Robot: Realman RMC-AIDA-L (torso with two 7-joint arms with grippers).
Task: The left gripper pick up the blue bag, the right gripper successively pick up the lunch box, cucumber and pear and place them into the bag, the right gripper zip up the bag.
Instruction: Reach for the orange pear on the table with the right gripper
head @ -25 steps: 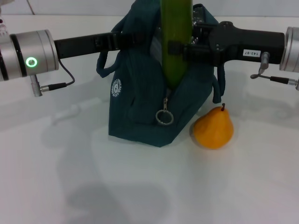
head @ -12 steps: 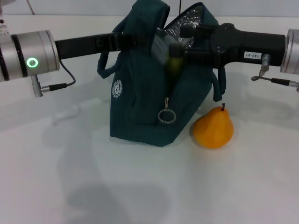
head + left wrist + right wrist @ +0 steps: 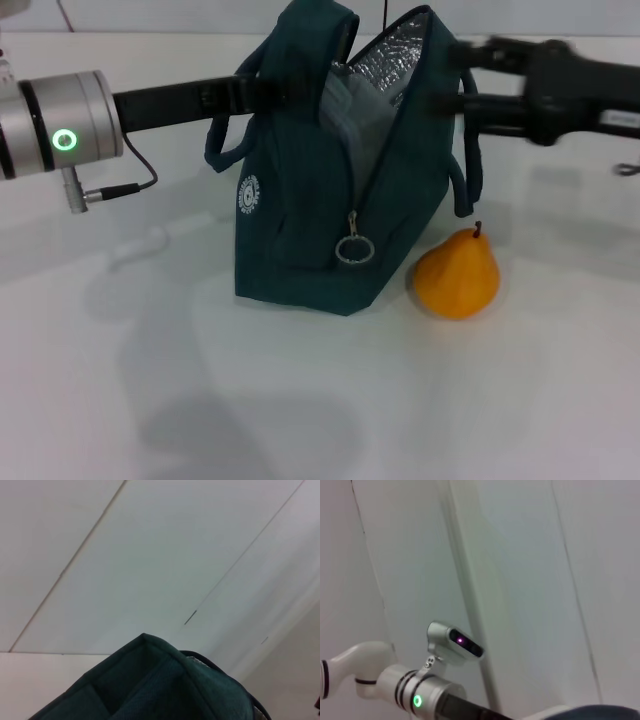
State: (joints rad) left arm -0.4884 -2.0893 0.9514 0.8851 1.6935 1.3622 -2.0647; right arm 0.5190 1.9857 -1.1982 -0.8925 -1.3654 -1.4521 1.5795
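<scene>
Standing on your white desk (image 3: pixel 300 400), the teal bag (image 3: pixel 300 230) gapes, silver lining showing, pear (image 3: pixel 457 273) just beside it. Your left pincer (image 3: pixel 262 92) reaches the bag's top, your right pincer (image 3: pixel 455 85) hovers beside the opening; I cannot tell whether the left is apart; the right is wide apart. Only your right wrist view shows the left wrist camera (image 3: pixel 454 644) against pale wall panels.

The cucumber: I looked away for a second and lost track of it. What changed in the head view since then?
A second ago the right gripper held the cucumber upright over the blue bag; it dropped inside, out of sight, and the gripper has pulled back toward the robot's right. The left gripper stays at the bag's top, the pear beside it.
</scene>
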